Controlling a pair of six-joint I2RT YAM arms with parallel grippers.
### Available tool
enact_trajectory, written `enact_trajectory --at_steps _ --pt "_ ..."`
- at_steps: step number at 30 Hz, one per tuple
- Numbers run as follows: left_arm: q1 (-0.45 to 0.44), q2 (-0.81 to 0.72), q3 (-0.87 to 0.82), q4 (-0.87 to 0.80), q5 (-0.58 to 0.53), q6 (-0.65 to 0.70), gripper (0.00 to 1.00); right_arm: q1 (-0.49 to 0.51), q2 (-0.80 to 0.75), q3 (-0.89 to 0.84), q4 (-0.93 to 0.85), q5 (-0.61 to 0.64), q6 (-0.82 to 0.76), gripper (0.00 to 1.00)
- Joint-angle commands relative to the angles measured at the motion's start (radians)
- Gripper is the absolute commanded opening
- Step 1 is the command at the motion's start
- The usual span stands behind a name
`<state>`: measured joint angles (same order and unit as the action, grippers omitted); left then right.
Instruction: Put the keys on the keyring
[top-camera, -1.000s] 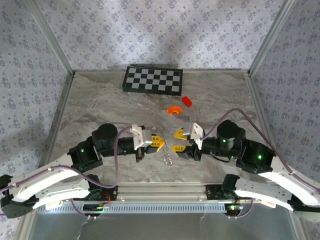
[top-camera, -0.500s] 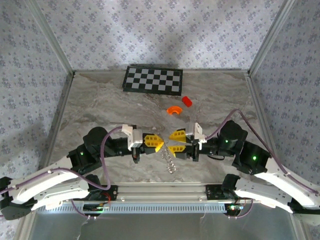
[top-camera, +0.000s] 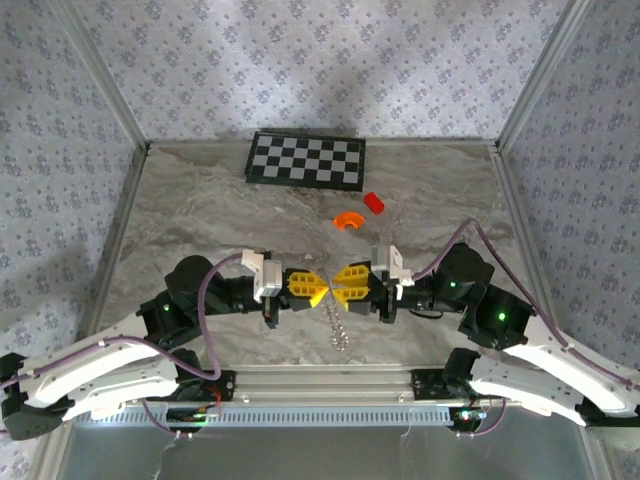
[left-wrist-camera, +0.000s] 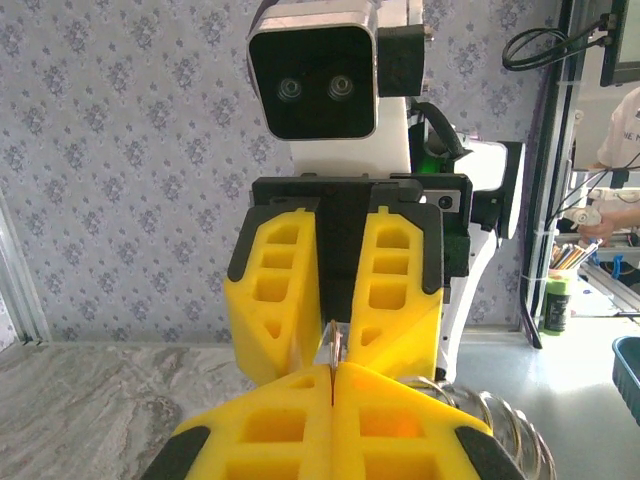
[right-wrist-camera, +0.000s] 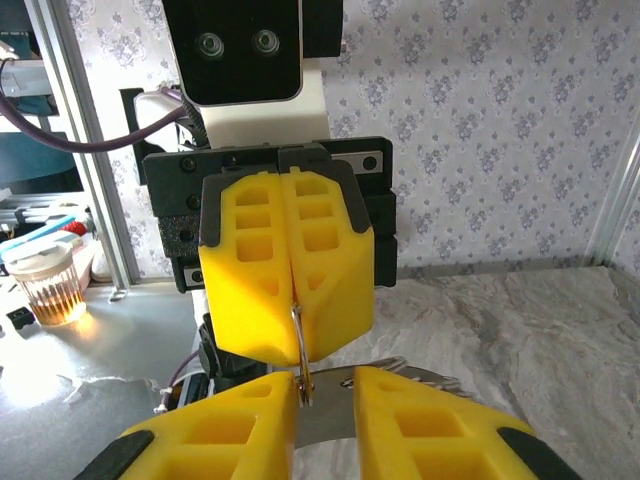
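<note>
Left gripper (top-camera: 320, 289) pressed together, pinching keyring (right-wrist-camera: 299, 345). Ring upright, edge-on, poking from its tips toward right gripper (top-camera: 340, 280). Right gripper: narrow gap, grip unclear. Keys (top-camera: 338, 328) by meeting tips, long axis toward arm bases.

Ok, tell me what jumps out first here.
The yellow-fingered left gripper and right gripper meet tip to tip over the near middle of the table, the left shut on a thin ring. Keys hang below them; a checkerboard lies at the far edge.
</note>
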<state>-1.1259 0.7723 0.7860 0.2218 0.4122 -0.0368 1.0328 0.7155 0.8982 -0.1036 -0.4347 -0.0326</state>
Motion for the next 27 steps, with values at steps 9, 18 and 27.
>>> enact_trajectory --at_steps 9,18,27 --pt "0.0 -0.024 0.017 0.02 0.009 0.005 0.0 0.006 -0.01 0.002 0.016 0.022 -0.016 0.02" --pt "0.0 -0.031 0.116 -0.318 -0.099 0.107 0.19 0.015 0.033 0.142 -0.248 0.095 -0.134 0.0" --pt "0.0 -0.055 0.174 -0.493 -0.118 0.162 0.28 0.039 0.153 0.328 -0.487 0.076 -0.241 0.0"
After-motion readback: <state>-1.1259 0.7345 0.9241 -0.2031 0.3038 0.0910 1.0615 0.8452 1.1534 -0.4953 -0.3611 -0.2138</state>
